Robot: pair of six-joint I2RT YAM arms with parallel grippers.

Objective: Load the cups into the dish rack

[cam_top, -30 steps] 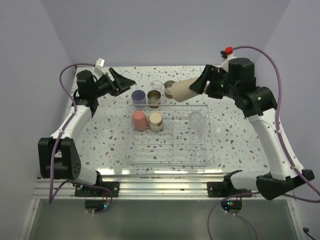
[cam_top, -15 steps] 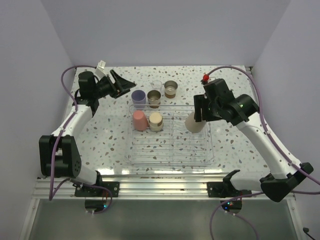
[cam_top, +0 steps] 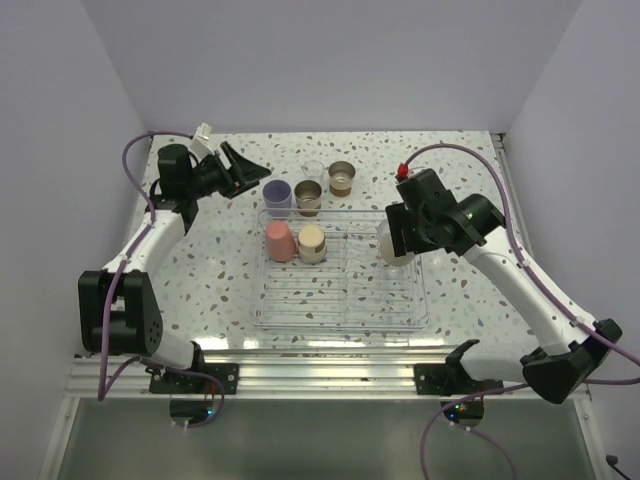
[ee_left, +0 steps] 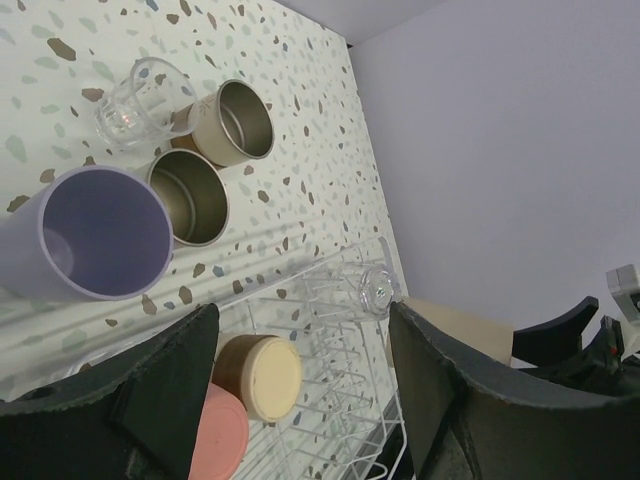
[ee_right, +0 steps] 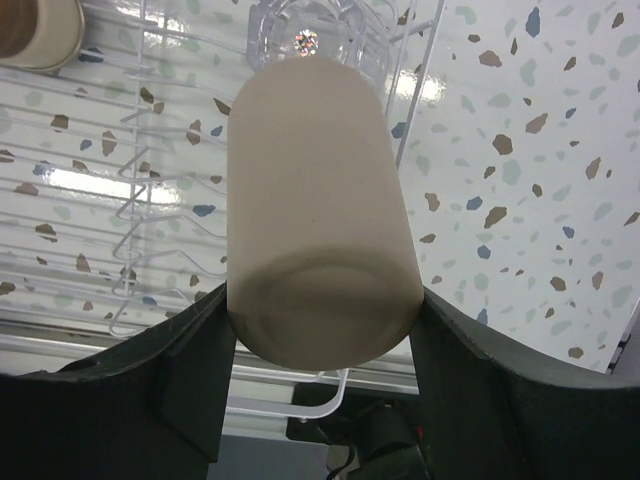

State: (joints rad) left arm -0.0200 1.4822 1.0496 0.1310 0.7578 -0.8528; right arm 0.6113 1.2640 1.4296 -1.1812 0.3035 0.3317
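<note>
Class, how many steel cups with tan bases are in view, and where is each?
3 steel cups. Two stand upright on the table behind the dish rack: one beside the lavender cup, one farther back. The third sits upside down inside the rack, beside the coral-pink cup.

White bench (cam_top: pixel 220 285) speckled with brown and teal, clear dish rack (cam_top: pixel 340 292), beige cup (ee_right: pixel 318 230), lavender cup (ee_left: pixel 95 235), coral-pink cup (cam_top: pixel 279 240), steel cup (ee_left: pixel 243 118) banded in tan.

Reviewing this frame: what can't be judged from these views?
- Right wrist: the beige cup, held by the right gripper, hides its own rim and the dish rack floor beneath.
- Top: the arm covers the cup's contact with the rack.
- Right wrist: clear cup cut by top edge.
</note>
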